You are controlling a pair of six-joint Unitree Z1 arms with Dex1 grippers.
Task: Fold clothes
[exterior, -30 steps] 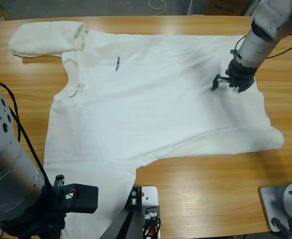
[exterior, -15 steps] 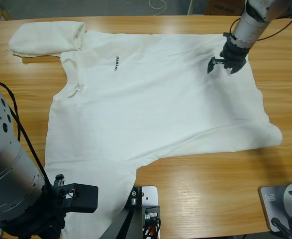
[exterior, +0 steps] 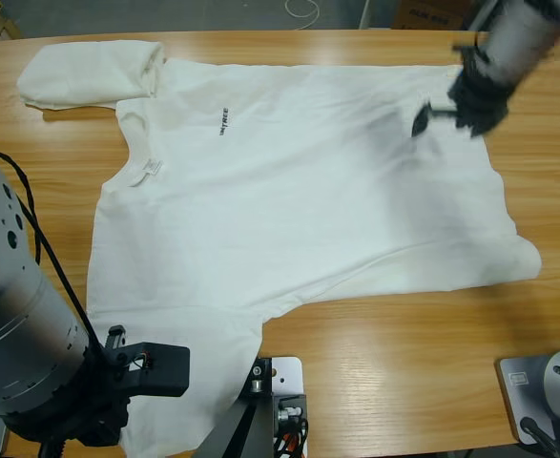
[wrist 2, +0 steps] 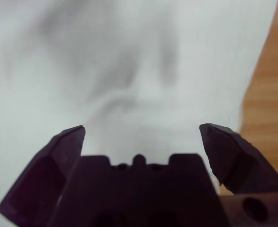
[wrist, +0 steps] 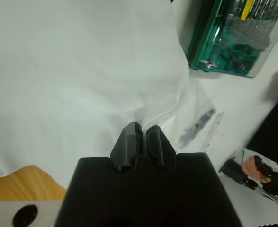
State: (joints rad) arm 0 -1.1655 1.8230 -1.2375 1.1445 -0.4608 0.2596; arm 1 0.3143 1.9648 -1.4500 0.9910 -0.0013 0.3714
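Observation:
A white T-shirt (exterior: 299, 200) with small black lettering (exterior: 224, 121) lies spread flat across the wooden table (exterior: 404, 363). A second white T-shirt (exterior: 84, 72) lies folded at the far left corner. My right gripper (exterior: 448, 112) hovers over the spread shirt's far right part, open, with only fabric (wrist 2: 129, 71) beneath the jaws (wrist 2: 141, 135). My left gripper (wrist: 142, 137) is at the near left, where the shirt (wrist: 72, 71) drapes over the table's edge. Its jaws are shut, and creases in the cloth run into their tips. The left arm's silver elbow (exterior: 12, 334) covers that corner.
In the left wrist view, a green transparent tool case (wrist: 228, 38) and a clear plastic bag (wrist: 200, 118) lie below the table edge. Bare wood shows along the near right and far right of the table. A cardboard box (exterior: 432, 11) stands beyond the far edge.
My right gripper has moved from the shirt's right middle toward the far edge, then slightly right, still open. The shirt and the left arm have barely shifted.

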